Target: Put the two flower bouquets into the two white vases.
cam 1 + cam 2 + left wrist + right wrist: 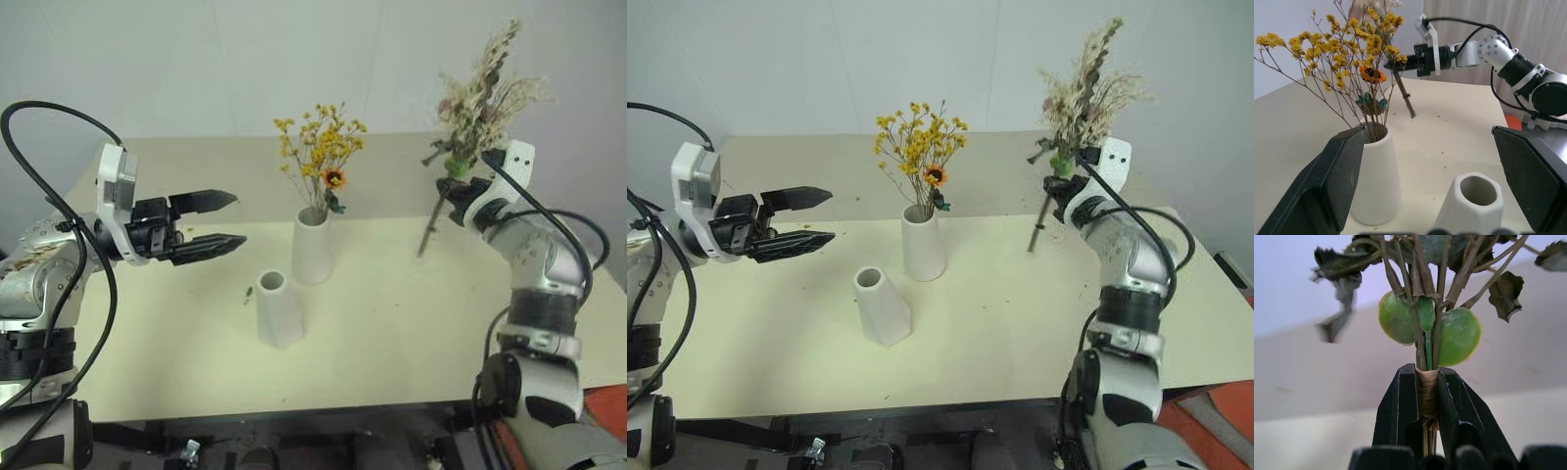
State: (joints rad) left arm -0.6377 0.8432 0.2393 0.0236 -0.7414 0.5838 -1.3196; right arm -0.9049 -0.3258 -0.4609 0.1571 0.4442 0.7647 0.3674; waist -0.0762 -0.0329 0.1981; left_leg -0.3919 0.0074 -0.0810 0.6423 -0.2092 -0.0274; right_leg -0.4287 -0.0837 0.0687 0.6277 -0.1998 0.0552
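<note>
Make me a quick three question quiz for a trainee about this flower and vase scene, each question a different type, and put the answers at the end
1. True or false: the yellow bouquet already stands in the taller vase.
2. Multiple choice: the right gripper is A) open over the table, B) shut on the cream-white bouquet, C) shut on the shorter vase.
3. Fill in: the left gripper is ____, holding nothing.

Key: 1 true. 2 B, its fingers clamp the wrapped stems. 3 open.
</note>
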